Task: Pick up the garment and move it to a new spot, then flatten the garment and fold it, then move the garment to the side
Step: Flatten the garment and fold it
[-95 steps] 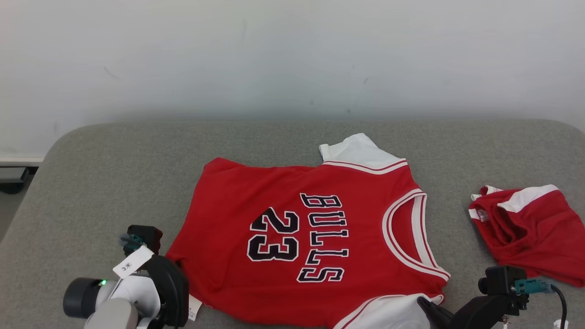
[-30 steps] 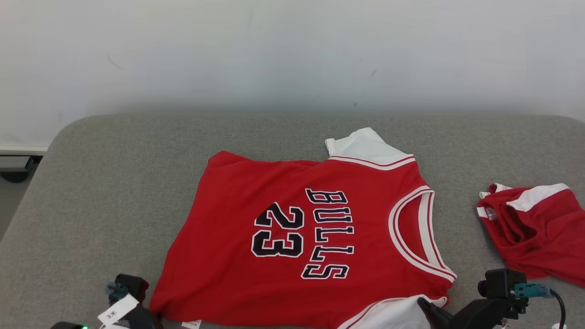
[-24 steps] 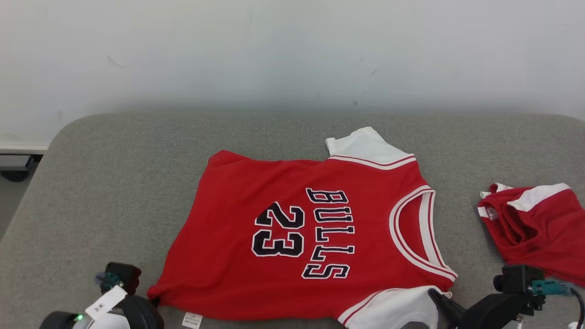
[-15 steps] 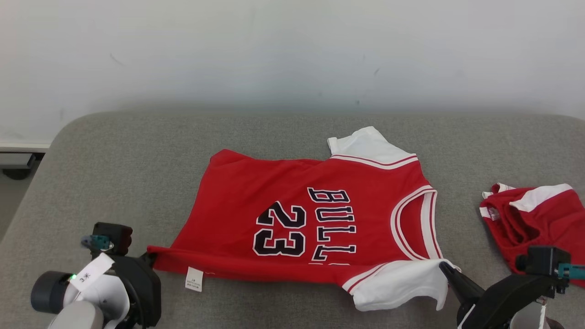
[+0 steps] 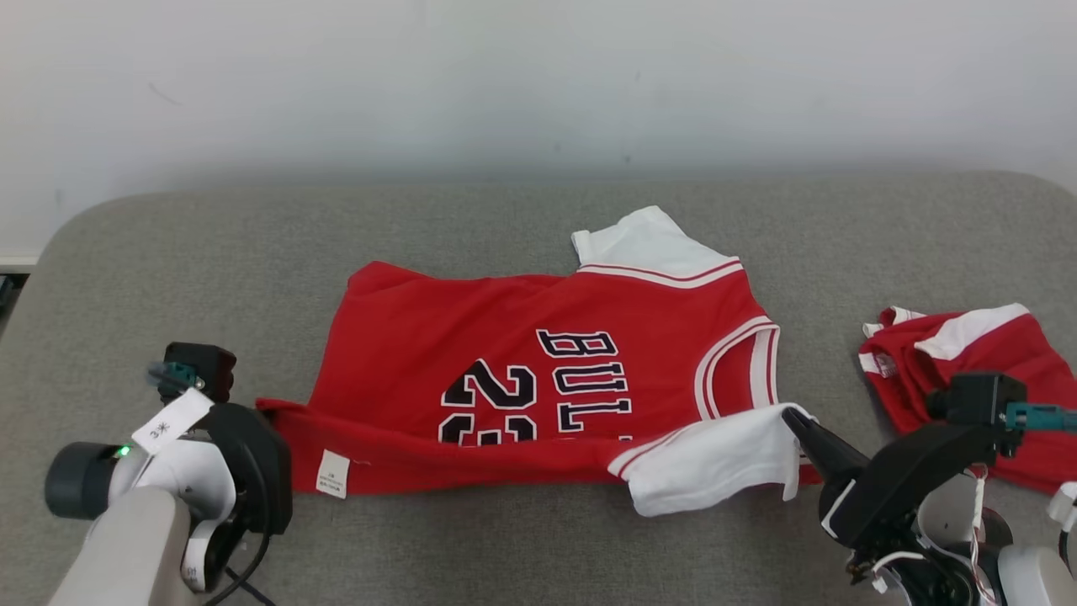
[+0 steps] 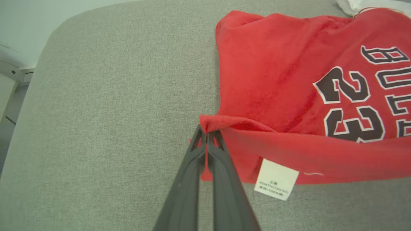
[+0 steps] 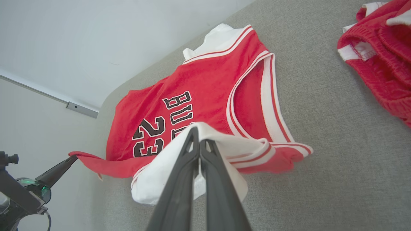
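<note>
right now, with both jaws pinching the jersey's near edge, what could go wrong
1. The left jaws hold only the tip of the jersey's hem corner; it may slip out mid-fold.
2. The white sleeve droops loose below the right jaws and may bunch under the fold.
3. The right arm sits close to the shorts and could drag them along.

The left gripper (image 6: pixel 207 134) pinched the red jersey's (image 6: pixel 289 80) lifted corner; a white label (image 6: pixel 276 179) hung just beside it.
</note>
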Controlling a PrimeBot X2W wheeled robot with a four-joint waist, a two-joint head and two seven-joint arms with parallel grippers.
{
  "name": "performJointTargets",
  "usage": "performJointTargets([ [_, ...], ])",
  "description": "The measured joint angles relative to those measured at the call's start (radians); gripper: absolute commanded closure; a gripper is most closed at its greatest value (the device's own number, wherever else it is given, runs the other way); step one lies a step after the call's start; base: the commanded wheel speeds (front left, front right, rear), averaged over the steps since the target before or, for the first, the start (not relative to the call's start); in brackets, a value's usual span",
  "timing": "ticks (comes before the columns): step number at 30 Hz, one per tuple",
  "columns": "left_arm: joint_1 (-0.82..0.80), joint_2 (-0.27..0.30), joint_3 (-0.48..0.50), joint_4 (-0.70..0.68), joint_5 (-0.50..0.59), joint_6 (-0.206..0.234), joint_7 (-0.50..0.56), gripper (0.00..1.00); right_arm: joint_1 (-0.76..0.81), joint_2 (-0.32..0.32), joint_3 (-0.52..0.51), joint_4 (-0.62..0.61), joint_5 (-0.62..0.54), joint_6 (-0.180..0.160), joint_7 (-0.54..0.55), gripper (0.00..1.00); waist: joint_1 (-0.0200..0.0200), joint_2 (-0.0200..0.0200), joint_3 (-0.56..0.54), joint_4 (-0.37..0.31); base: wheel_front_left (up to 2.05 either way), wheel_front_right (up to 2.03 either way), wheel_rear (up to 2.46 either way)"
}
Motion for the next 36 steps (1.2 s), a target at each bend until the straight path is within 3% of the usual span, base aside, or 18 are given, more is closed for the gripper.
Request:
performJointTargets([
  [9, -0.042, 0.003, 0.003, 0.075, 0.029, 0.041, 0.036, 1.00, -0.087, 0.000, 0.019, 0.096, 0.001, 0.000, -0.010, 1.00, 0.0000, 0.0000, 0.048, -0.037, 0.00, 0.00, 0.00],
  [15, -0.101, -0.013, -0.018, 0.107, 0.031, 0.024, 0.036, 1.00, -0.145, -0.001, 0.021, 0.166, 0.014, 0.000, -0.019, 1.00, 0.0001, 0.0000, 0.079, -0.049, 0.00, 0.00, 0.00],
  [30, -0.196, -0.034, -0.029, 0.177, 0.069, 0.032, -0.010, 1.00, -0.318, -0.003, 0.070, 0.323, 0.036, 0.000, -0.085, 1.00, 0.0001, 0.0000, 0.142, -0.030, 0.00, 0.00, 0.00],
  [31, -0.196, -0.035, -0.028, 0.188, 0.069, 0.033, -0.016, 0.82, -0.328, -0.003, 0.077, 0.337, 0.038, 0.000, -0.095, 1.00, 0.0001, 0.0001, 0.144, -0.027, 0.00, 0.00, 0.00],
  [32, -0.196, -0.035, -0.028, 0.196, 0.069, 0.033, -0.022, 0.25, -0.338, -0.003, 0.082, 0.346, 0.042, 0.000, -0.102, 1.00, 0.0001, 0.0001, 0.145, -0.025, 0.00, 0.00, 0.00],
  [33, -0.196, -0.035, -0.027, 0.200, 0.069, 0.033, -0.030, 0.00, -0.346, -0.003, 0.086, 0.354, 0.053, 0.000, -0.111, 1.00, 0.0001, 0.0000, 0.146, -0.023, 0.00, 0.00, 0.00],
  [34, -0.196, -0.035, -0.027, 0.200, 0.069, 0.033, -0.030, 0.00, -0.346, -0.003, 0.086, 0.354, 0.053, 0.000, -0.111, 1.00, 0.0001, 0.0000, 0.146, -0.023, 0.00, 0.00, 0.00],
  [35, -0.197, -0.035, -0.027, 0.205, 0.069, 0.033, -0.037, 0.00, -0.352, -0.003, 0.088, 0.363, 0.068, 0.000, -0.122, 0.35, 0.0001, 0.0001, 0.147, -0.022, 0.00, 0.00, 0.00],
  [36, -0.202, -0.036, -0.027, 0.214, 0.069, 0.033, -0.042, 0.00, -0.357, -0.003, 0.090, 0.369, 0.075, 0.000, -0.134, 0.00, 0.0001, 0.0000, 0.148, -0.020, 0.00, 0.00, 0.00],
])
